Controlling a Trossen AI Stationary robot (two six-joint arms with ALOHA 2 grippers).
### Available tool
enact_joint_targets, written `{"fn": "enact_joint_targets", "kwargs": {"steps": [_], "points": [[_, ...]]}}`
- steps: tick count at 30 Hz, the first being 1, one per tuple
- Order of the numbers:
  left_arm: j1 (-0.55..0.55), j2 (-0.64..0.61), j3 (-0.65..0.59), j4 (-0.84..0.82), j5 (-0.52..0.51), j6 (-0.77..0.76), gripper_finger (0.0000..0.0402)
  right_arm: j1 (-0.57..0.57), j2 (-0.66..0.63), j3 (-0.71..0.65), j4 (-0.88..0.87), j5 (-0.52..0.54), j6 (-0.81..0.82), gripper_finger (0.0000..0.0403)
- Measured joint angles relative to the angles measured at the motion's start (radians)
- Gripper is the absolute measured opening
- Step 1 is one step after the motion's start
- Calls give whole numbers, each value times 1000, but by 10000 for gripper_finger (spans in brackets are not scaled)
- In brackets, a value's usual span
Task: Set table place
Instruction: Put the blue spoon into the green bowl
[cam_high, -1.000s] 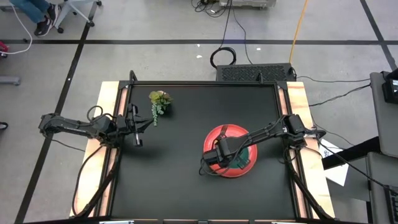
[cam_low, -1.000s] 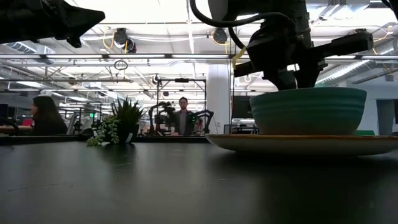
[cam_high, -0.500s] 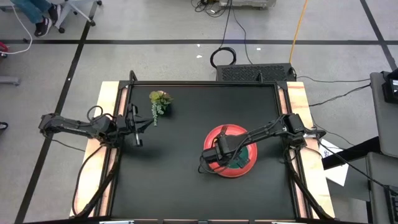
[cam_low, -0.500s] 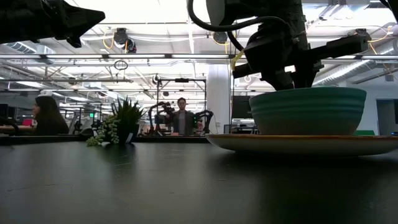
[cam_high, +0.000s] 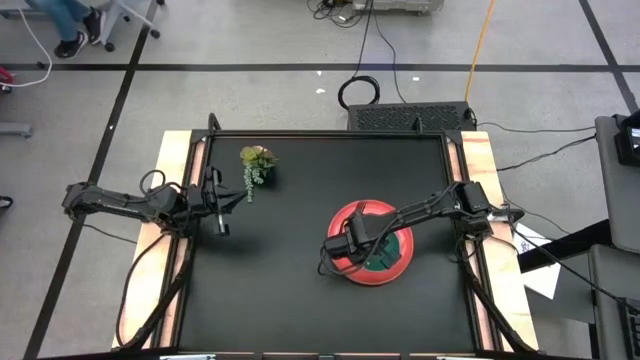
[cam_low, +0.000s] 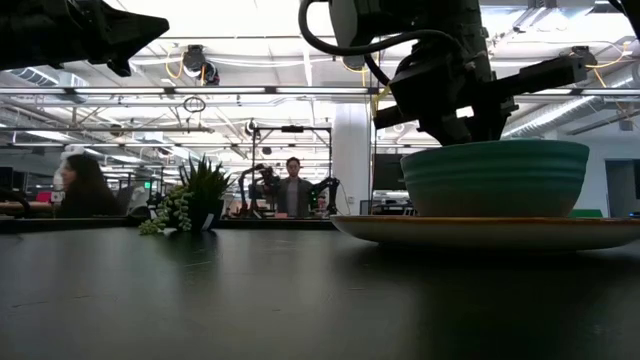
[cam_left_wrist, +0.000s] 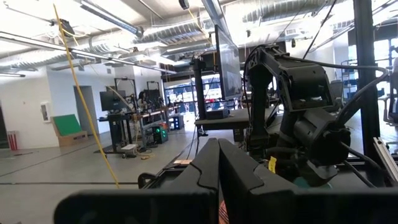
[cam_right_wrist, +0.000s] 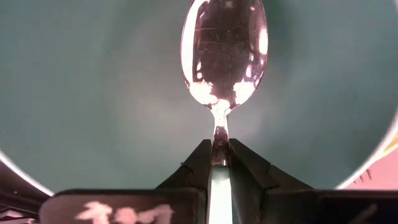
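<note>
A red plate (cam_high: 347, 214) lies on the black table (cam_high: 270, 290), right of its middle, with a teal bowl (cam_low: 495, 178) standing on it. My right gripper (cam_right_wrist: 221, 155) hangs over the bowl, pointing steeply down, shut on a metal spoon (cam_right_wrist: 225, 50). The spoon's head is down inside the bowl (cam_right_wrist: 93, 93). In the high view the gripper (cam_high: 347, 246) covers the bowl's left part. My left gripper (cam_left_wrist: 217, 168) waits shut and level at the table's left edge (cam_high: 236, 198), holding nothing. My right gripper pinches the spoon between its two fingers at the neck (cam_right_wrist: 219, 138), where the metal stem meets the handle. The fingers come from above, pointing steeply down, and lie along the spoon. The spoon hangs head down inside the teal bowl; whether it touches the bowl I cannot tell.
A small green plant sprig (cam_high: 257, 162) lies at the table's far left. Wooden strips (cam_high: 478, 170) run along both short sides. In the low view, people sit and stand in the room behind the table.
</note>
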Motion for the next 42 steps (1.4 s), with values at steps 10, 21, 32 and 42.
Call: {"fn": "enact_joint_targets", "kwargs": {"steps": [10,21,32,42], "points": [[0,0,0,0,0,-1,8,0,0,0,21,-2,-6,29],[0,0,0,0,0,0,8,-12,0,0,37,-50,-3,29],[0,0,0,-1,0,4,8,-6,0,0,19,8,4,29],[0,0,0,-1,0,3,8,9,0,0,8,31,11,29]]}}
